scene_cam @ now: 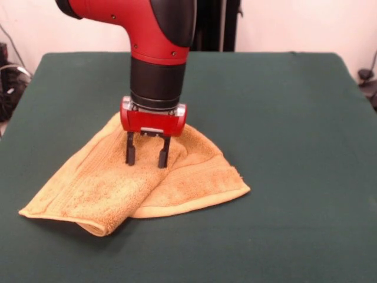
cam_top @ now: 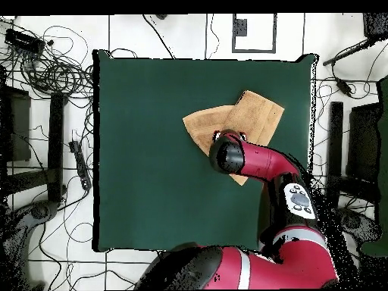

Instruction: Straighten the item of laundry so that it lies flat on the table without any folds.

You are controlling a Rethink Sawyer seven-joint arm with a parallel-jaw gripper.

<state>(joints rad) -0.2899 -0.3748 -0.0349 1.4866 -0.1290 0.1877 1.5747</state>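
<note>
The towel (scene_cam: 135, 180) lies folded on the table (scene_cam: 294, 118), on the half of the green cloth nearer one side edge; in the overhead view it sits close to the table's edge by the robot arm's side, well apart from the opposite edge. One layer is doubled over another: a rolled fold runs along the towel's front, and a hemmed flap projects from beneath it toward the table's centre.

The gripper (scene_cam: 146, 157) stands directly above the towel's upper layer, pointing down at a slight tilt. Its two black fingers (scene_cam: 130, 154) are spread apart with nothing between them; the tips are at or just above the terry surface, and contact cannot be confirmed.

Handling properties, as judged: the towel is light, soft and limp. It will not hold a shape, will sag from any pinch point, and its looped pile should give the fingers good friction. It is not fragile. The best hold is probably a hemmed edge or corner of the upper layer, where the cloth is thin enough to pinch one layer only. A pinch at the thick fold risks taking both layers.

The table covering is plain dark green cloth, likely to drag on the terry. Beyond the table, the overhead view shows a tiled floor (cam_top: 182, 26) with cables (cam_top: 53, 72) and equipment.
</note>
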